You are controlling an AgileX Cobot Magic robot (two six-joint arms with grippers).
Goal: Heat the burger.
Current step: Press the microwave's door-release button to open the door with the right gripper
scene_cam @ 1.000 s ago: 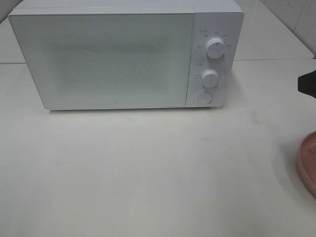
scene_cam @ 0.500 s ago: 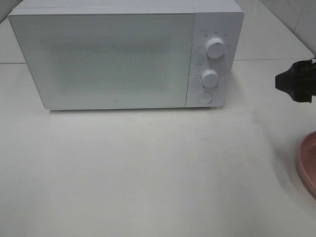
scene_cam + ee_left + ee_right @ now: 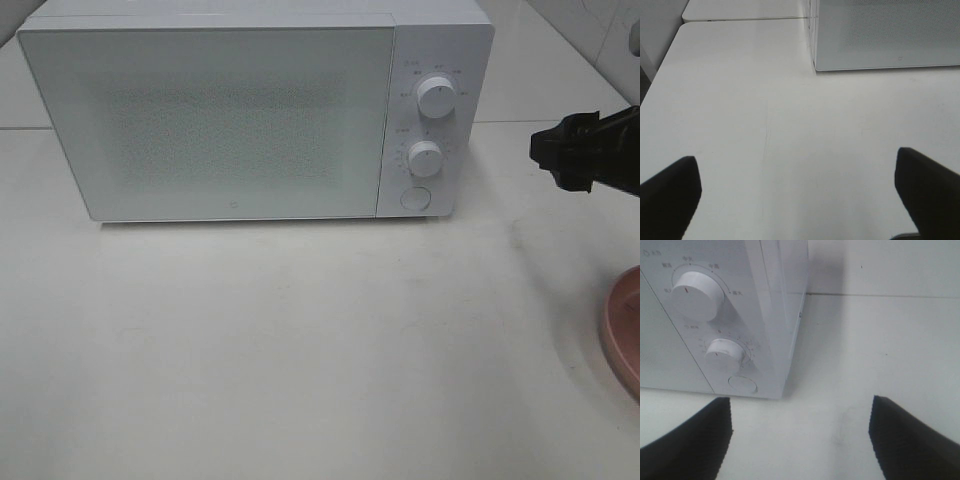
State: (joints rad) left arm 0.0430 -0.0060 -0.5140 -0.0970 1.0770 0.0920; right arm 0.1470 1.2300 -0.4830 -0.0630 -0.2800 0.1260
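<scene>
The burger is out of view in every frame. The white microwave (image 3: 220,120) stands at the back of the table with its door shut. My right gripper (image 3: 548,156) hangs in the air to the right of the microwave, level with its lower knob (image 3: 425,158). In the right wrist view the right gripper (image 3: 800,440) is open, with bare table between its black fingers (image 3: 690,435) and the microwave's control panel (image 3: 715,315) ahead. My left gripper (image 3: 797,195) is open over bare table, with the microwave's lower left corner (image 3: 885,35) ahead of it.
A round pink plate (image 3: 625,335) pokes in at the right edge of the table. The control panel carries an upper knob (image 3: 436,96) and a round button (image 3: 413,198). White table (image 3: 300,340) stretches in front of the microwave.
My right gripper has come in from the right edge and moved left toward the microwave's control side. The microwave and the plate have not moved.
</scene>
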